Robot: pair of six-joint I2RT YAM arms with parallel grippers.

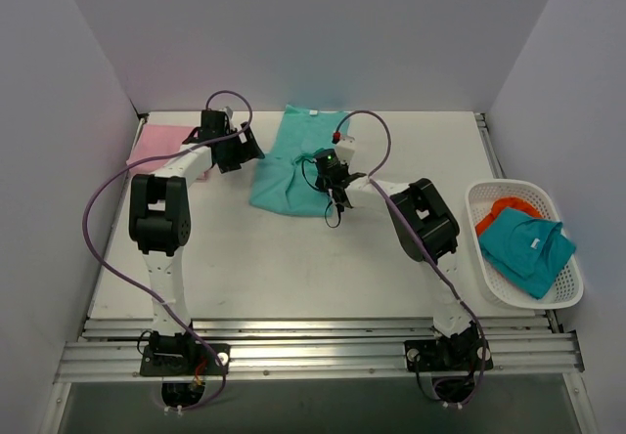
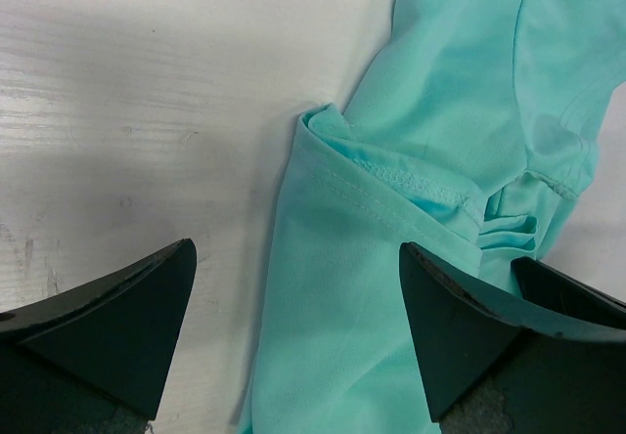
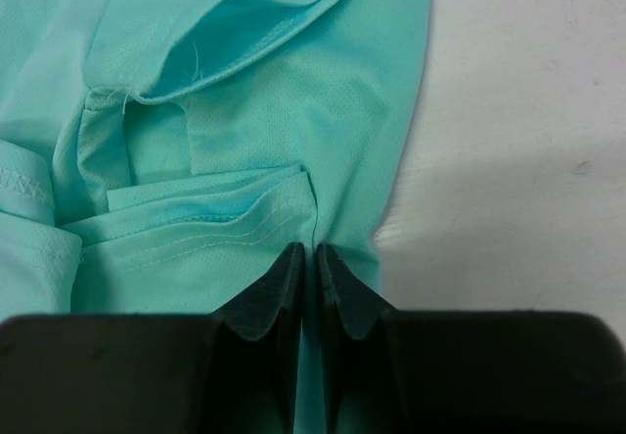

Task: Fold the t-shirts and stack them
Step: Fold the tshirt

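Top external view: at the far left corner of the surface [image 1: 293, 268] lies the pink t-shirt [image 1: 156, 143], partly hidden behind the left arm. The left gripper [image 1: 238, 149], jaws spread wide and empty, hovers at the left edge of the turquoise t-shirt [image 1: 289, 170], which lies rumpled mid-surface. This cloth looks light and limp and would likely sag and drag when lifted, so stitched hems and sleeve seams are probably the surest holds. The right gripper [image 3: 308, 258] is pinched tight on a folded hem at the shirt's right edge. Far right, a white basket [image 1: 509, 186] holds teal and orange garments, well apart. Nothing seems to block the fold.
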